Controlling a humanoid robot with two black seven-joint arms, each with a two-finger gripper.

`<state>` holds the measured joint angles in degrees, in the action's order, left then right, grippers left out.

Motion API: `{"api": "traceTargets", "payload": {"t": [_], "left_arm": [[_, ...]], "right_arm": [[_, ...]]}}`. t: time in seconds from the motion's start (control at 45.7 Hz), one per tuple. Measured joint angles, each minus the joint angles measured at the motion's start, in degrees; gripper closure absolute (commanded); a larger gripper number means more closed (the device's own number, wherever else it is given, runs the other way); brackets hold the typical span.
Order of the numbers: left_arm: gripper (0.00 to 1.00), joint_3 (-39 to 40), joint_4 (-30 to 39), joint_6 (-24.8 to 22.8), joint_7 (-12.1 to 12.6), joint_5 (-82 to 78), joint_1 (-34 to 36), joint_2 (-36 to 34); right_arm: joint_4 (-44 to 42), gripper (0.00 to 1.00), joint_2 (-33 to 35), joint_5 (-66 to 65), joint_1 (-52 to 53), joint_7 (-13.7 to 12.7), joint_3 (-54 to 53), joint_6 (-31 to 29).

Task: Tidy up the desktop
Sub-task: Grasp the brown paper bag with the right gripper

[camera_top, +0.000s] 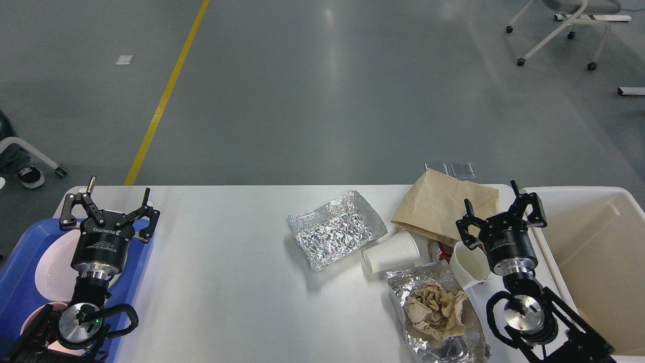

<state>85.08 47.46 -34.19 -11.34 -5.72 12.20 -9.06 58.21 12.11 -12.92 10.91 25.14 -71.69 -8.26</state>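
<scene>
two pincers are up over the surface [227,282], the wide white desktop filling the lower frame, its near edge cut off. left pincer [110,209] hangs fingers apart over the blue tray [20,262] at the left edge, hiding part of a white bowl [50,262]. right pincer [503,217] hangs fingers apart, empty, at the right edge beside the cream bin [594,252]; a small white cup [468,264] is partly hidden behind it.
</scene>
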Motion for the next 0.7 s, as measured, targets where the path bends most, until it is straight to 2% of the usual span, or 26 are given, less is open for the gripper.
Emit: {"api": "traceTargets", "payload": {"t": [0.701], "left_arm": [[0.04,0.0,0.0,0.0,0.0,0.01,0.02,0.01]], "right_arm": [[-4.12,0.0,0.38,-0.08,-0.33,0.15,0.75,0.52]]}}
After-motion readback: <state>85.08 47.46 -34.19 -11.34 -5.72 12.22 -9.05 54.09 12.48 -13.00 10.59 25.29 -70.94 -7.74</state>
